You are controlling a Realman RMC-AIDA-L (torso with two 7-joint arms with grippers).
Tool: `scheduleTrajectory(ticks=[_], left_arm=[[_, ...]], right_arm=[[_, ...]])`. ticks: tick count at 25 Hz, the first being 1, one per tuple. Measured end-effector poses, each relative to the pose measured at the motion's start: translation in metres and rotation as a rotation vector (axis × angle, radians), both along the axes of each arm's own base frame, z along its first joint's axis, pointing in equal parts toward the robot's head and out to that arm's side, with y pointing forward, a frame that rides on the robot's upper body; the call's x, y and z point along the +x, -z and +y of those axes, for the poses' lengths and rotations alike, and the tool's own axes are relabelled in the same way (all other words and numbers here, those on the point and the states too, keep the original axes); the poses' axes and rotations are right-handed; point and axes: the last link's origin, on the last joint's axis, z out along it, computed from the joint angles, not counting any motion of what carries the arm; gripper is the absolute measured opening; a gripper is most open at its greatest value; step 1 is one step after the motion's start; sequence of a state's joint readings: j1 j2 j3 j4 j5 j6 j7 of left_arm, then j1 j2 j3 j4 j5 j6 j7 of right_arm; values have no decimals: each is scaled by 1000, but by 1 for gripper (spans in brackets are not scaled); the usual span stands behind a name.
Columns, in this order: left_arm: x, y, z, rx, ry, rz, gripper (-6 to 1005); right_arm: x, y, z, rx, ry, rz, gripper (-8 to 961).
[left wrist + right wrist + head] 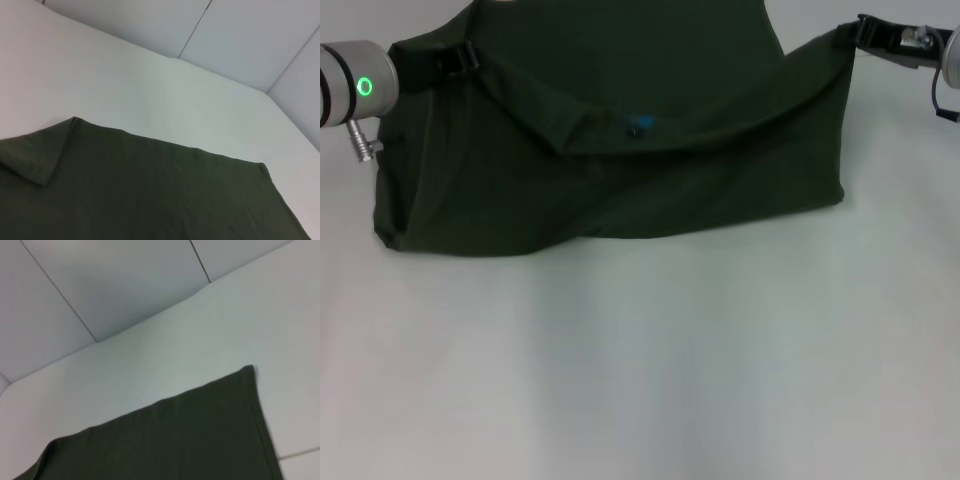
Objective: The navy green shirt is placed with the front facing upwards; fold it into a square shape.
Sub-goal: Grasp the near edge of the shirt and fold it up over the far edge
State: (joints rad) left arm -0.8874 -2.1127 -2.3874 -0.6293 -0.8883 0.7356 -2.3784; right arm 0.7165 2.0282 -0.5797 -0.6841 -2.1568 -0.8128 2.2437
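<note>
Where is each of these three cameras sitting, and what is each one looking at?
Head view: sits on the robot's head, looking forward and down at the white table; the left gripper and right gripper each pinch a corner of the navy green shirt, lifted between them.
Left wrist view: sits on the left arm's wrist, looking across the shirt toward the wall panels; no robot part shows.
Right wrist view: sits on the right arm's wrist, same kind of outlook; no robot part shows.
Shared: all three show the shirt and table.
</note>
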Motion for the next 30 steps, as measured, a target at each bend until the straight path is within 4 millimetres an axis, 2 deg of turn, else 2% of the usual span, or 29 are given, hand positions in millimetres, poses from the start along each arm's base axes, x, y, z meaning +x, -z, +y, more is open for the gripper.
scheduleTrajectory(ticks=[13,30], left_arm=[[-5,-6,1,24,-23,-2,21],[-5,-6,3,46,-27,15,20]], right_arm=[[-17,-3,15,21,-36,-50,3],[-21,1,17,9,-45,-68,3]])
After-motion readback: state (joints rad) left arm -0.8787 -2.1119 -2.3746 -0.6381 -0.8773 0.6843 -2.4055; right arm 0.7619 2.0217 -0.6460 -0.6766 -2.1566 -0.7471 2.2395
